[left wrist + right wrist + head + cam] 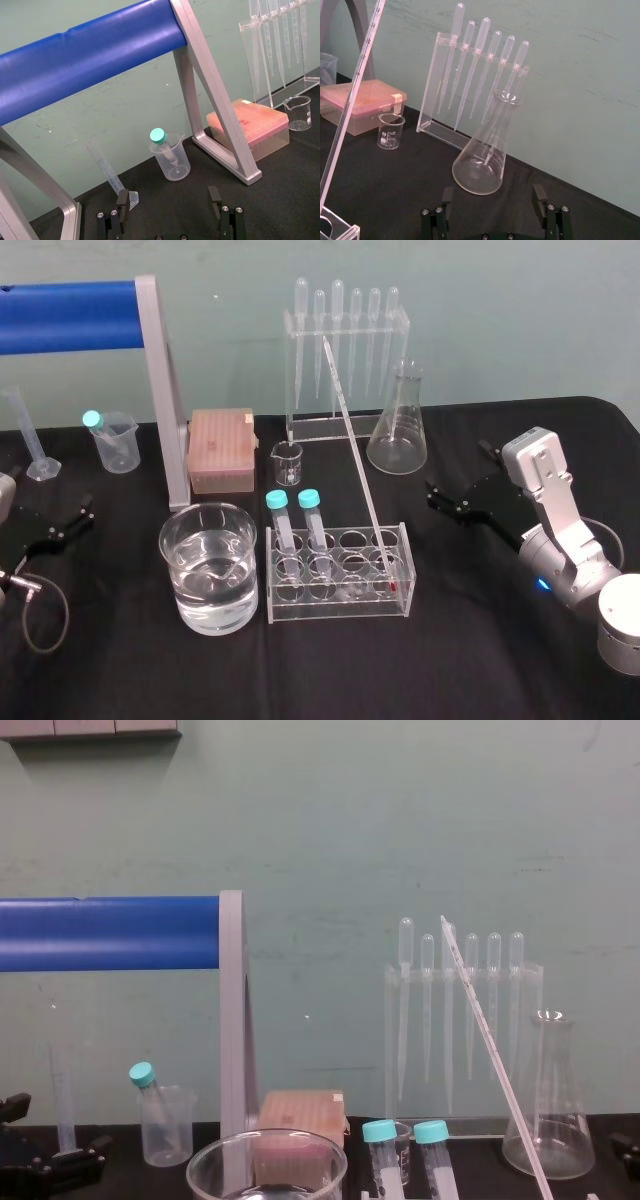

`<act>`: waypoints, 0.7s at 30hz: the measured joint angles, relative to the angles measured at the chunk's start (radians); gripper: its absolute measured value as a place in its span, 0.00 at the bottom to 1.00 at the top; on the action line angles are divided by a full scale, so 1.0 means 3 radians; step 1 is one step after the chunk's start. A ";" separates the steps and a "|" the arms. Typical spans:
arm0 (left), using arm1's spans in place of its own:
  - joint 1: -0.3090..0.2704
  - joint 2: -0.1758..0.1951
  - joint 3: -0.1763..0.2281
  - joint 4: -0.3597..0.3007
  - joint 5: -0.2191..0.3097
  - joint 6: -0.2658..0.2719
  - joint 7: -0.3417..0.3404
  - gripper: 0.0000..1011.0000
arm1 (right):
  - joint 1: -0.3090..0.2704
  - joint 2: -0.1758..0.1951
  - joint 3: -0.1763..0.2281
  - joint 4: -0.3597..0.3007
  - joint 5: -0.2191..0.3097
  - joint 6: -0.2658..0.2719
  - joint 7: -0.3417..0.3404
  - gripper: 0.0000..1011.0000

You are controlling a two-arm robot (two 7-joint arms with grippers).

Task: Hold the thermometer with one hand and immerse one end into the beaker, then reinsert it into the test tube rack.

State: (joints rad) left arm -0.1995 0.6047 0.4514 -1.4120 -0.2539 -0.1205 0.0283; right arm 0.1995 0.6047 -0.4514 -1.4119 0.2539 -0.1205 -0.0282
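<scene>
Leaning at a slant, the thermometer [354, 445] sits w/ its lower, red-tipped end in a right-hand hole of the test tube rack [340, 608] at lower centre of the head frame. Its top points toward upper centre, in front of the pipette stand [345, 370]. The beaker [175, 570], part-filled w/ clear liquid, stands just beside the rack's left end.

The right gripper [457, 472] hangs at mid right of the frame, fingers spread apart and nothing btw them, well apart from the rod. The left gripper [68, 520] is parked at the left edge, fingers also apart and empty.

Step in hand, as I judge it: reach and grasp, not yet begun. The right arm looks the nearer choice.

- Take the rod above the rack, approx mid-length, where it's free of the two capped tubes [295, 502] to its left.
- Turn the wrist so the fingers meet the tilted rod squarely; a skewed pinch could roll it.
- Squeeze lightly, as thin glass is slick and may snap.
- Draw it out along its own slant, not straight up, so it doesn't lever on the hole or tip the rack.
- Mind the conical flask [398, 435], upper right of the rack, on the way in.
</scene>
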 joint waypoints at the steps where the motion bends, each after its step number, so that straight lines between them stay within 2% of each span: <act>1: 0.0000 0.0000 0.0000 0.0000 0.0000 0.0000 0.0000 1.00 | 0.0000 0.0000 0.0000 0.0000 0.0000 0.0000 0.0000 0.99; 21: 0.0000 0.0000 0.0000 0.0000 0.0000 0.0000 0.0000 1.00 | 0.0000 0.0000 0.0000 0.0000 0.0000 0.0000 0.0000 0.99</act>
State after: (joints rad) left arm -0.1995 0.6047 0.4513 -1.4120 -0.2539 -0.1205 0.0283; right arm 0.1996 0.6047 -0.4514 -1.4120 0.2539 -0.1205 -0.0283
